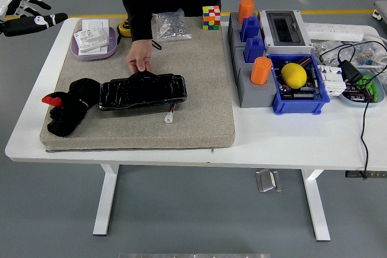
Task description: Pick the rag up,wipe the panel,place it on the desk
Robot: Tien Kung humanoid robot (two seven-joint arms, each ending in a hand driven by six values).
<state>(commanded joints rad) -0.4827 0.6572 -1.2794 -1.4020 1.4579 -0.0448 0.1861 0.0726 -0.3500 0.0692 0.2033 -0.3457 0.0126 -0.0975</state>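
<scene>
Bench (pixel 290 140): white, near edge at 6 o'clock of the view, carrying a tan mat (pixel 199 89) over its left half.

Rag (pixel 68 108): black, crumpled, with a red scrap at its left end; lies on the mat toward 8 o'clock, its right edge touching the panel's left end. No hand on it.

Panel (pixel 142 90): long, glossy black, flat on the mat just left of centre. A small white connector (pixel 169 118) on a short lead lies just below its right end.

Person's hand (pixel 139 60): reaches in from 12 o'clock, fingertips on the panel's far edge, apparently steadying it.

Blue bin (pixel 299 89) with a yellow lemon (pixel 294 75): toward 3 o'clock, beside grey blocks topped with orange cylinders.

Far row: purple dish (pixel 94 49) at 10 o'clock, bag of hardware (pixel 169 25), colour cube (pixel 211 17) at 12 o'clock.

Left hand (pixel 24 13): at the 10 o'clock corner, off the bench's edge, fingers spread and holding nothing, well apart from the rag.

Task standing: the rag rests down beside the panel with the robot hand clear of it. This fits either a rag awaiting pickup or one set down after wiping; the panel's sheen does not settle which.

Obscured: the left arm is cut by the frame edge; the right arm is absent from view; the person is cropped above the torso.
</scene>
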